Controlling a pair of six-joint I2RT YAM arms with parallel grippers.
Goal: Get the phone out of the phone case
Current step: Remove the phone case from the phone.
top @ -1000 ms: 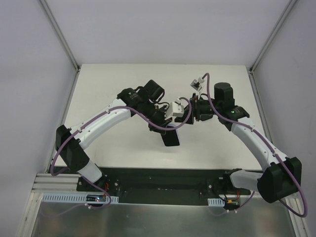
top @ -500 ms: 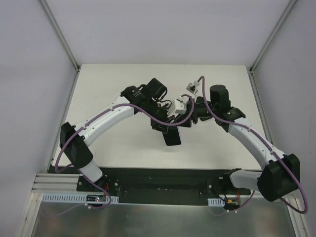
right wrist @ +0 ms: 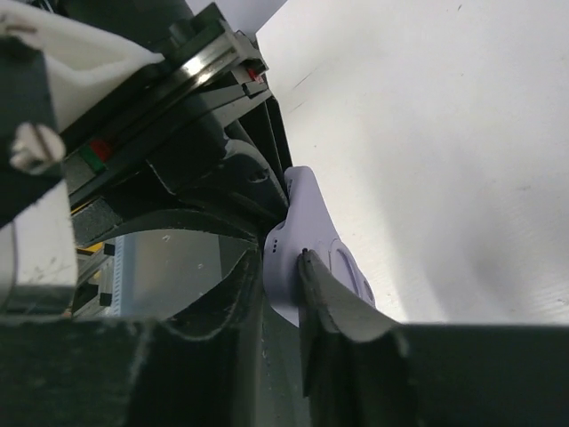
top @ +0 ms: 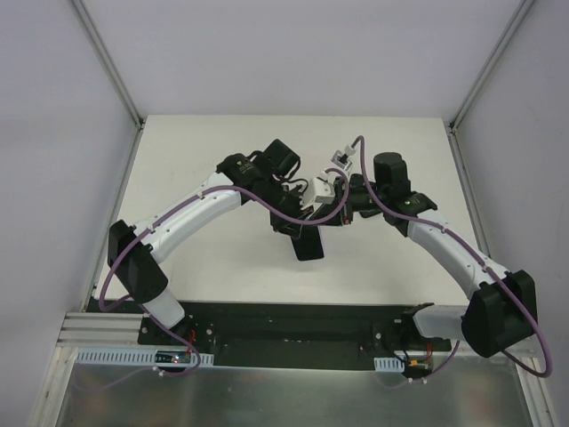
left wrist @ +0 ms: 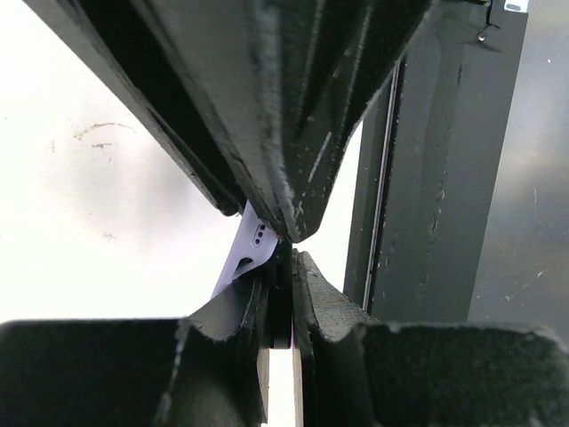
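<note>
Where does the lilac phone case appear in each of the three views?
Top external: the lilac phone case is mostly hidden at picture centre.
Left wrist: a small lilac corner, at centre.
Right wrist: a lilac edge, at centre.
Shared landmark: the white table.
</note>
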